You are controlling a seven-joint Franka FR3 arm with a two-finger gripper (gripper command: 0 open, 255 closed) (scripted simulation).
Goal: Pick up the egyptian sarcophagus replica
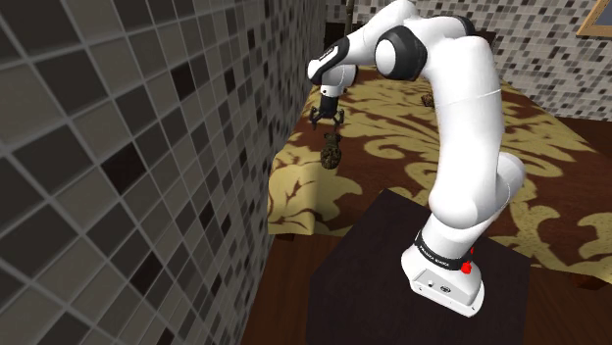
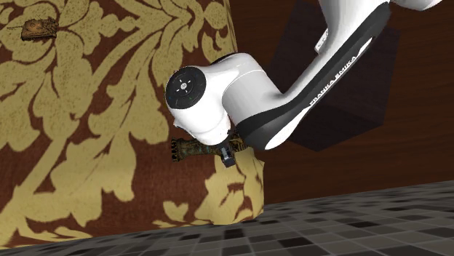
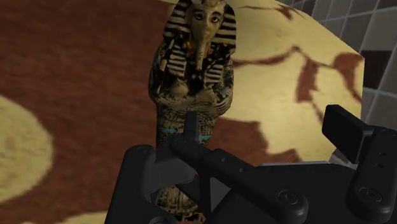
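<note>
Gripper: black, fingers spread apart and holding nothing, hanging just above the sarcophagus without touching it.

Sarcophagus: gold-and-dark striped headdress, arms crossed, lying flat, face up, on the cloth. Its foot end is nearest the hand.

Cloth: brown with a gold floral pattern. The sarcophagus lies near its corner.

Tiled wall: grey mosaic, close beside that corner.

White wrist joint: covers part of the sarcophagus in the second exterior view.

Small brown tank-like model: on the cloth, well apart.

Stand: dark box.

Gripper hovers, fingers apart, just above sarcophagus.
</note>
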